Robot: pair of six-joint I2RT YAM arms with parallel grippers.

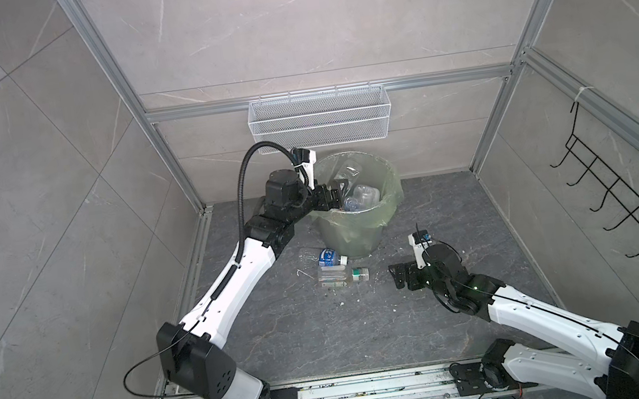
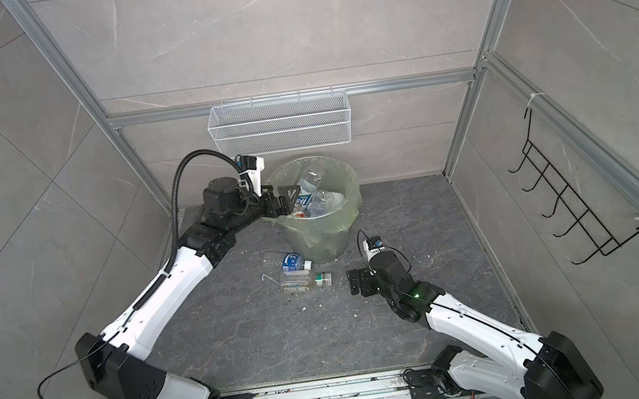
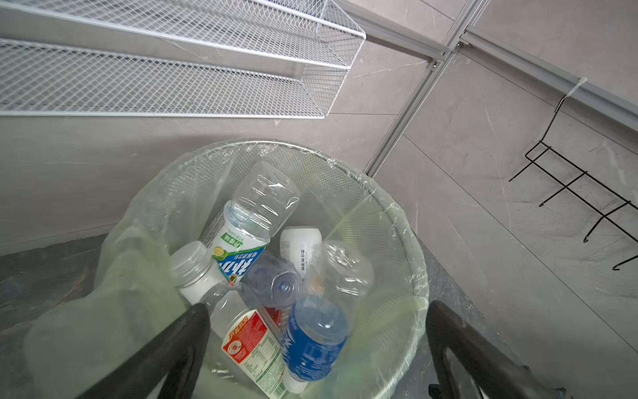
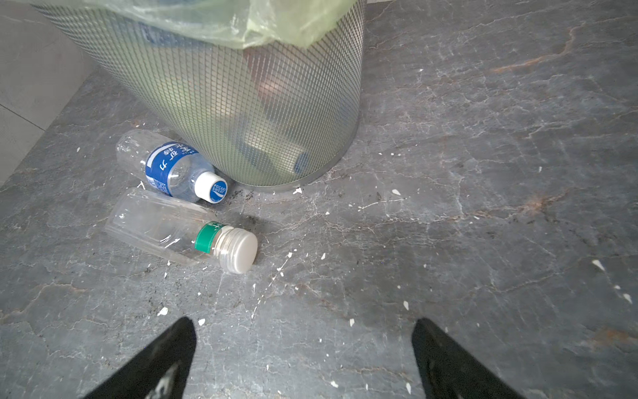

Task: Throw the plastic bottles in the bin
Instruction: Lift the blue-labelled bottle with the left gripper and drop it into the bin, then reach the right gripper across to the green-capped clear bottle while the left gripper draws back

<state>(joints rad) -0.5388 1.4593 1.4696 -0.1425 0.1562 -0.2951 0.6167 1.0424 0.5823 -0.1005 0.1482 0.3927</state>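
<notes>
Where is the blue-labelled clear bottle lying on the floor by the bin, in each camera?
In both top views: clear plastic bottle with blue label, centre, just below the round mesh bin lined with a pale green bag.
Left wrist: not in it.
Right wrist: upper left, beside the bin's base.
Shared landmark: that bin, in all four views.

A robotics lab test cell mocked up as a tiled room: grey marble-look panels (image 1: 286, 24) in aluminium framing (image 1: 329, 93), robot arms (image 1: 233, 287) bolted to slotted rails (image 1: 376, 386) along the floor's (image 1: 347, 331) near edge.
</notes>
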